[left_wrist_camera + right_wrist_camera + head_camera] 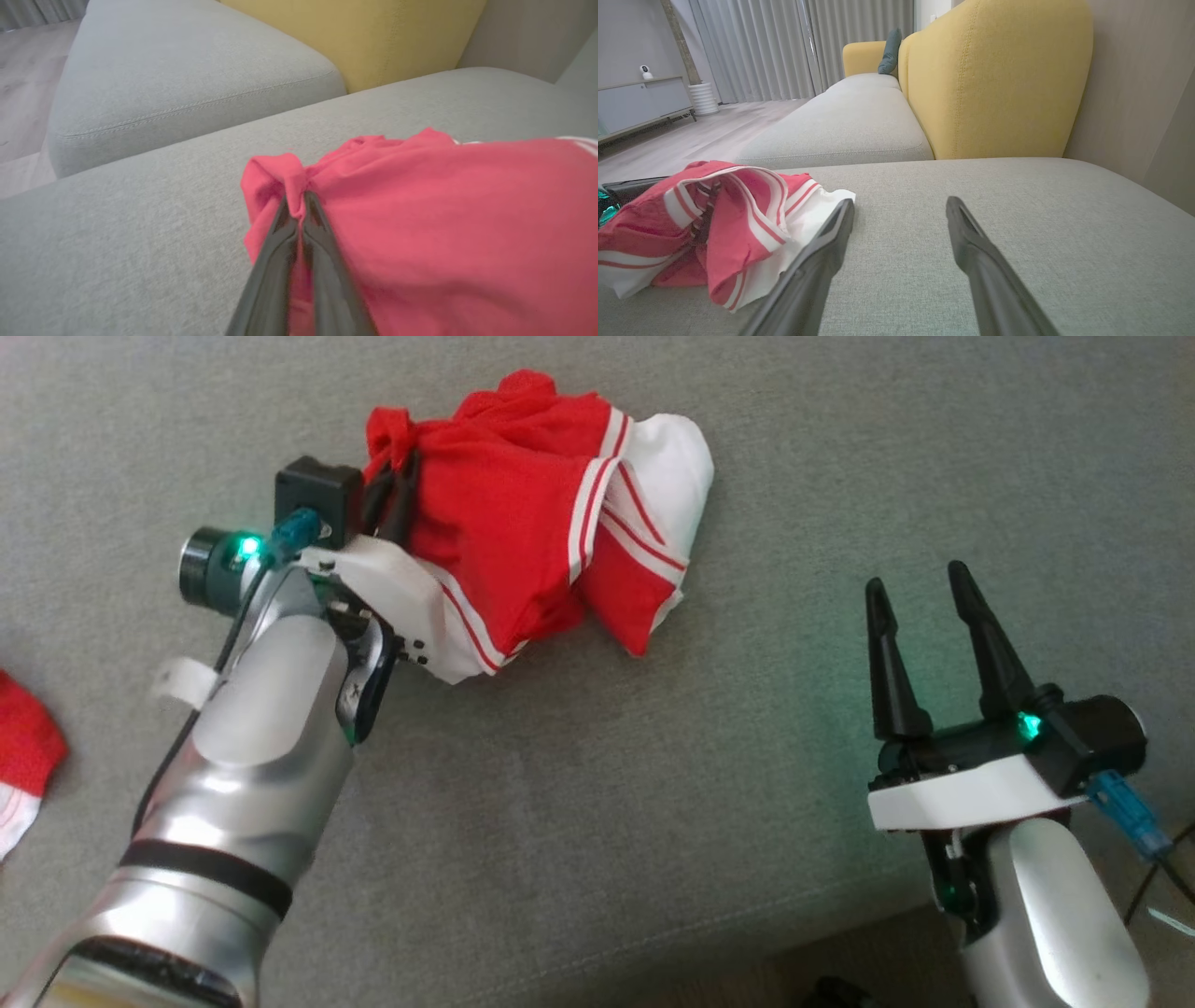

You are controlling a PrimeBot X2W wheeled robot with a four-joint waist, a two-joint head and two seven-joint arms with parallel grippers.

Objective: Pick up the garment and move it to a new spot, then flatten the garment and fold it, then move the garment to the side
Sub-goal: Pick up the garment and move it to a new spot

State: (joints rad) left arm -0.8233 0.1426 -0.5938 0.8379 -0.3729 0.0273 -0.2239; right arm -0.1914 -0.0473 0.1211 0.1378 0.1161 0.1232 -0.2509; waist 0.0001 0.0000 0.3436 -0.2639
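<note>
Red-and-white garment heaped on the grey sofa seat, left gripper clamped on it.
The garment (523, 513) sits crumpled on the sofa seat (653, 784): red mesh with white stripes, and a white panel on its right side. Its lower folds rest on the cushion; can't tell if the pinched end is off the seat. The left gripper (298, 201) is at the garment's left end, jaws closed tight on a gathered knot of red fabric. The right gripper (916, 577) is well to the right of the garment and clear of it, jaws spread wide with nothing between them. Another red-and-white cloth (23, 756) lies far left of the garment, well apart, cut off by the head view's edge. A yellow backrest (994, 84) and a second grey cushion (187, 88) stand beyond the garment.
</note>
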